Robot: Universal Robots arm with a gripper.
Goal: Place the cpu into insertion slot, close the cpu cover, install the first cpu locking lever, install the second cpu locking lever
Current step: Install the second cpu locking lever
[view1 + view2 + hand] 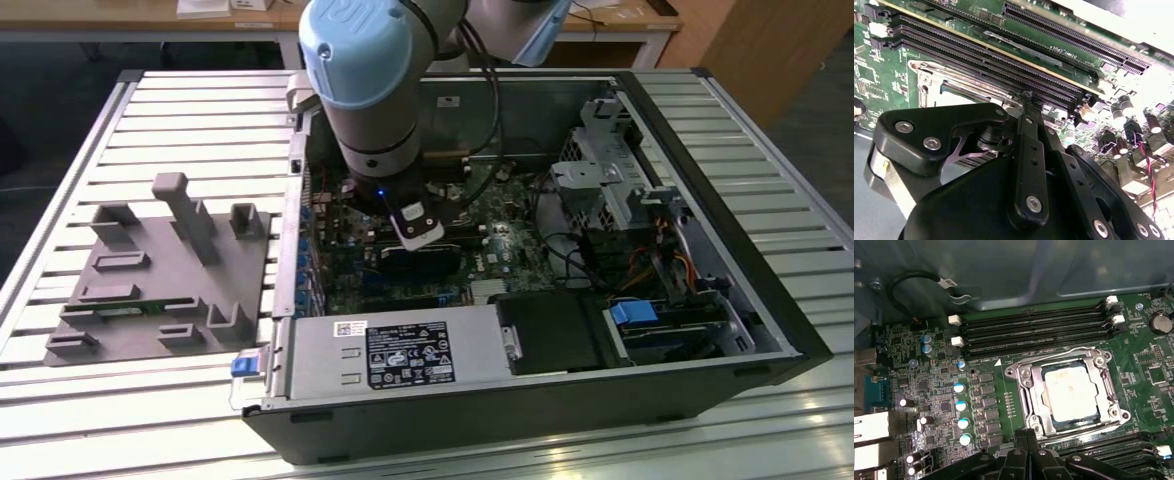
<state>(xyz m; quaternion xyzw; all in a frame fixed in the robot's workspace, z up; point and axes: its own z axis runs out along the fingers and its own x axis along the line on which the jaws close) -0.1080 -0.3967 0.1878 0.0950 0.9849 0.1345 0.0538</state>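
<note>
The pale silver cpu point(1070, 392) lies flat in the square insertion slot point(1024, 374) on the green motherboard point(944, 390). The silvery cpu cover point(1040, 401) is folded down around it, and the chip shows through its cut-out. Thin wire levers run along the frame's edges. My gripper point(1027, 438) is shut, its two black fingers pressed together with the tips at one corner of the socket. In the second wrist view the gripper point(1026, 96) touches down at the edge of the metal frame point(929, 82), beside the memory slots. In the exterior view the arm point(367, 90) reaches into the open computer case.
Long black memory slots point(1034, 332) run close beside the socket, and capacitors point(960, 405) stand on the other side. The case holds a power supply point(387, 355), drive bays point(627, 190) and cables. A grey fixture point(160, 270) sits on the slatted table at the exterior view's left.
</note>
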